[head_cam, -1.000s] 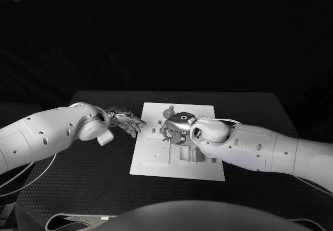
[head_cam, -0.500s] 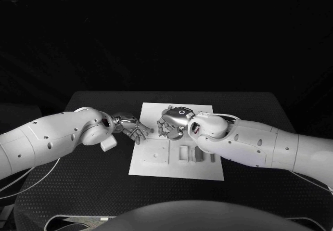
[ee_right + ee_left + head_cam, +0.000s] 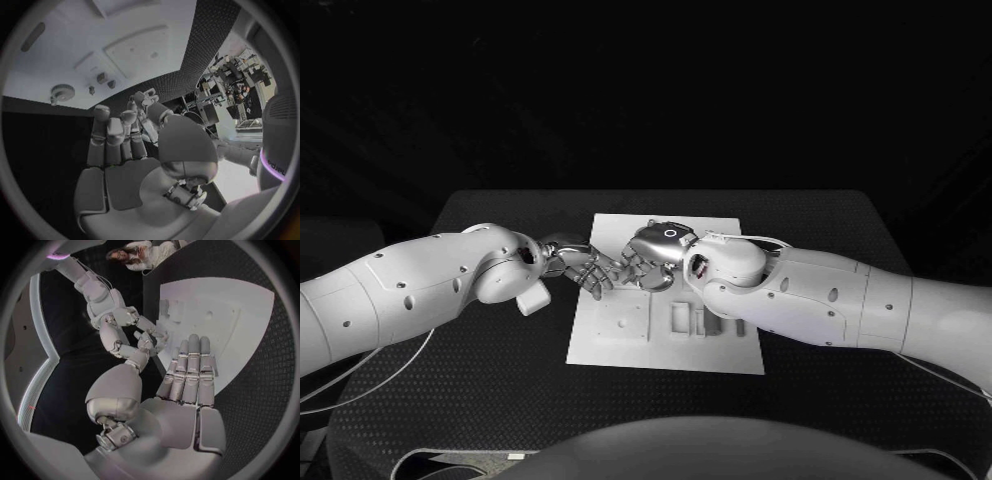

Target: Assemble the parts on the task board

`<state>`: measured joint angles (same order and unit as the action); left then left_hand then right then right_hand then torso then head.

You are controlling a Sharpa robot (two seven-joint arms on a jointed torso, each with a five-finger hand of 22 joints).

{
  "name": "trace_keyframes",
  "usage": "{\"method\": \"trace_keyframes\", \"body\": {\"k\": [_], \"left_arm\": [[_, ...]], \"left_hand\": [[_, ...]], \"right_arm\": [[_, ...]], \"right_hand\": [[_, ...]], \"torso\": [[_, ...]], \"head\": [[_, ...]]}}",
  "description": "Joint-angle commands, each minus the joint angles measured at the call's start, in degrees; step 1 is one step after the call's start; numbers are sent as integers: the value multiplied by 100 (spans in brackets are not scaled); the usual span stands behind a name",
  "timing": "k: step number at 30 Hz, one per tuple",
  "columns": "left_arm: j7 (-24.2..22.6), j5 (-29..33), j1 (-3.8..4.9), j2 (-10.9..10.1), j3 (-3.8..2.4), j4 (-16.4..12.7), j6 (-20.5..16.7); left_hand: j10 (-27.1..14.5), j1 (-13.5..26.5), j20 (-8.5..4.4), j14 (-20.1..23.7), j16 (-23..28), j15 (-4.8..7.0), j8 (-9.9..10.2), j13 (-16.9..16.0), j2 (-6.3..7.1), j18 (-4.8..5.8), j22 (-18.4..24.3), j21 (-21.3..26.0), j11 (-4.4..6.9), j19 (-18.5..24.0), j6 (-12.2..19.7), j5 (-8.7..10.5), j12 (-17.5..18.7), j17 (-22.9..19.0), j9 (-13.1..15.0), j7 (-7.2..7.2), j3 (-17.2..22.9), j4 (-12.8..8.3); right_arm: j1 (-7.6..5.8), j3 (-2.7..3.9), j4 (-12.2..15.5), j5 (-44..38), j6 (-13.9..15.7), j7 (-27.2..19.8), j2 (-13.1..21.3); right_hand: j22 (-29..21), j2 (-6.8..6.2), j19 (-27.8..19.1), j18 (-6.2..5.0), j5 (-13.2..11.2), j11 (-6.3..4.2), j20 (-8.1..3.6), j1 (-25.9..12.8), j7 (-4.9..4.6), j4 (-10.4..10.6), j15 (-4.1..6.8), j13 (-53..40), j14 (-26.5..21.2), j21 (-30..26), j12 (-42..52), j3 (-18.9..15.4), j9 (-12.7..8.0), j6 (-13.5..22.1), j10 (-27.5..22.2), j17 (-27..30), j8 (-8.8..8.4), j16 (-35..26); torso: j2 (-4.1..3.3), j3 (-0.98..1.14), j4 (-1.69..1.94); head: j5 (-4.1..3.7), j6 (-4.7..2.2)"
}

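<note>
Head camera looks down; wrist cameras close behind hands share the task board [image 3: 668, 300].

1. In the head view the right hand [image 3: 656, 255] and its forearm cover the upper middle of the task board [image 3: 629, 338], so whatever lies there is hidden.
2. The left hand [image 3: 584, 267] overlaps the board's left edge; where its fingertips meet those of the right hand, contact cannot be told.
3. Parts [image 3: 682, 318] at the board's centre right are too small to identify.
4. Both arms are cut off by the frame's side edges.
</note>
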<state>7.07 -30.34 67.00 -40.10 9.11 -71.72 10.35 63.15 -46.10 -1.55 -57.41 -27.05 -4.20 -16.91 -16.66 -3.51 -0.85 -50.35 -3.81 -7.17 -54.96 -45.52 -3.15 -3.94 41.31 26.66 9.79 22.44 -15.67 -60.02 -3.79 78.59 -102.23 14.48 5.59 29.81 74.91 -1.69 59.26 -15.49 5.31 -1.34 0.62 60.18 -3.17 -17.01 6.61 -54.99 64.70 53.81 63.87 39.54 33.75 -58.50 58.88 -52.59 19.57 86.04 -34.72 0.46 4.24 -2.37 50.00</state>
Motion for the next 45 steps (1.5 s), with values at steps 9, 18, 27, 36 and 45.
{"method": "trace_keyframes", "body": {"k": [9,18,27,36,45], "left_arm": [[-57,159,2,0,-2,-38,478],[-53,152,2,5,-1,-43,441],[-65,71,1,23,-1,-32,410],[-39,66,-9,59,2,-7,499],[-29,32,-18,73,4,3,585]], "left_hand": [[-67,26,10,48,61,-3,-5,15,-195,32,20,-12,11,46,12,33,-15,27,-6,-34,-94,-64],[-74,-25,11,50,73,-3,-6,18,-262,29,25,-14,12,54,15,33,-17,42,-9,-33,-99,-89],[-78,-83,11,42,78,-2,1,19,-297,27,26,-19,9,52,30,33,-19,57,-15,-22,-101,-94],[-58,-306,9,33,90,3,-21,14,-353,26,28,-23,21,49,1,33,-34,88,-13,-42,-44,-100],[-36,-463,14,23,110,-2,-53,11,-375,37,31,-26,23,39,-63,33,-41,114,-12,-60,141,-81]], "right_arm": [[-6,4,18,-4,5,13,-13],[-6,6,25,-4,14,13,-18],[-6,7,51,8,15,1,-19],[-6,14,66,12,35,-3,-29],[-6,28,70,12,49,0,-35]], "right_hand": [[108,-20,43,49,16,-1,1,37,-163,30,41,11,22,33,26,20,35,-193,32,8,23,23],[108,-21,46,49,16,-2,-1,38,-163,30,42,14,25,34,24,22,35,-196,36,10,22,23],[107,-25,50,49,15,-3,-3,36,-162,31,43,15,29,35,23,21,35,-200,40,12,22,23],[107,-26,53,49,15,-4,-5,35,-161,31,44,17,32,36,23,22,35,-202,44,14,21,24],[106,-27,56,49,15,-5,-7,34,-160,31,45,18,35,36,21,22,35,-203,48,15,20,24]], "torso": [[0,0,2],[1,-2,1],[2,-4,2],[1,0,3],[1,-2,3]], "head": [[-11,0],[-11,0],[-31,0],[-36,0],[-38,0]]}}
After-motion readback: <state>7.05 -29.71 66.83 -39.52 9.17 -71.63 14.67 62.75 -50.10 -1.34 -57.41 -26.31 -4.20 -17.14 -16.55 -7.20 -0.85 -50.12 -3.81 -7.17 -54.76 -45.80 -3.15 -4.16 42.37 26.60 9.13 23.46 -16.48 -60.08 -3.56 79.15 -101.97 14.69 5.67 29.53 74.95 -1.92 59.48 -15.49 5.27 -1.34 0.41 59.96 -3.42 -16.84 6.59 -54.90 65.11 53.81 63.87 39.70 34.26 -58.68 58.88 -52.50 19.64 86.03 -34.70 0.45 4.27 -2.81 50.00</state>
